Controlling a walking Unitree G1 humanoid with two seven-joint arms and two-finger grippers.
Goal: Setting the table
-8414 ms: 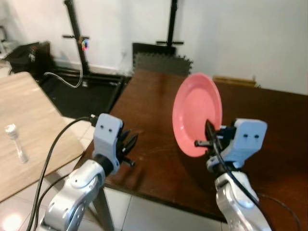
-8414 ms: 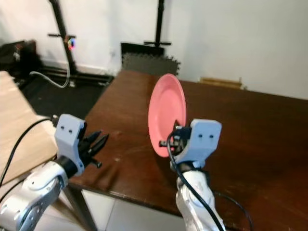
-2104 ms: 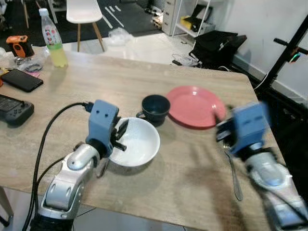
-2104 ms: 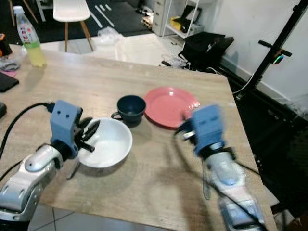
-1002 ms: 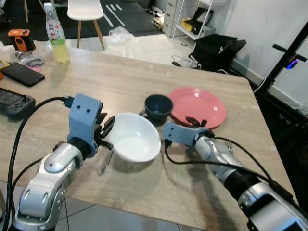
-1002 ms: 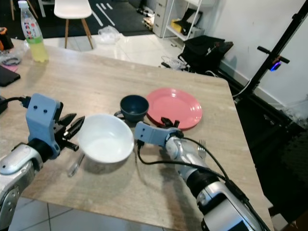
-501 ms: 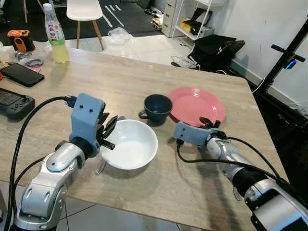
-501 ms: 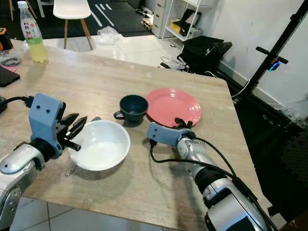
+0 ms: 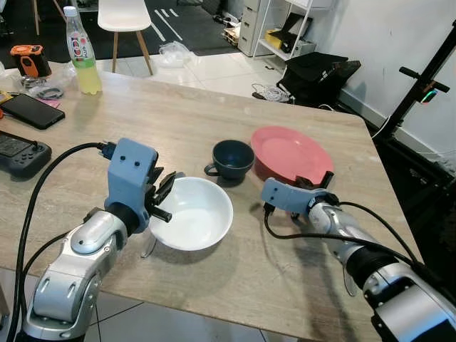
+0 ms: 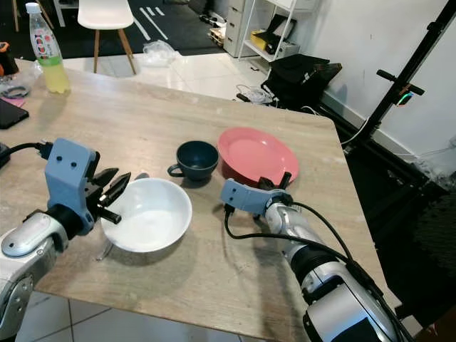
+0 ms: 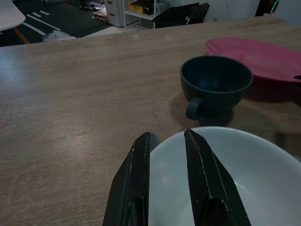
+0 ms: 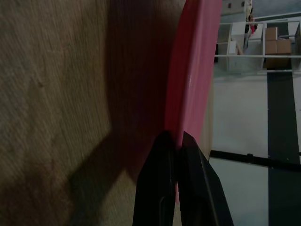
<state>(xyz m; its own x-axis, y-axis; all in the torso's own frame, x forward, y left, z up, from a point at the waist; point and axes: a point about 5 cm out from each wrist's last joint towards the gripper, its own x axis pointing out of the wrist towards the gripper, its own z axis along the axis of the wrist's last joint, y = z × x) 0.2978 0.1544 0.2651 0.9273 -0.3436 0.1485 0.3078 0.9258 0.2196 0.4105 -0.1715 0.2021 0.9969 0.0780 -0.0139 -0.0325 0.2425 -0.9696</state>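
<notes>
A white bowl (image 9: 192, 214) rests on the light wooden table (image 9: 178, 121). My left gripper (image 9: 165, 196) hovers over its near-left rim, not holding the bowl (image 11: 235, 174). A dark blue cup (image 9: 234, 158) stands just behind the bowl. Right of the cup is the pink plate (image 9: 288, 153), its near edge raised a little off the table. My right gripper (image 9: 317, 184) is shut on that near rim (image 12: 193, 70). A spoon (image 9: 148, 247) pokes out from under the bowl.
At the table's far left stand a drink bottle (image 9: 80, 53), a phone (image 9: 32, 110), a black controller (image 9: 18, 149) and an orange device (image 9: 27, 60). Beyond the table are a white chair (image 9: 128, 14), a black bag (image 9: 320, 71) and a black stand (image 9: 427, 78).
The bowl still sits flat. My right gripper has closed on the plate's near rim and tipped that edge up slightly. Earlier the plate was carried over from a dark table.
</notes>
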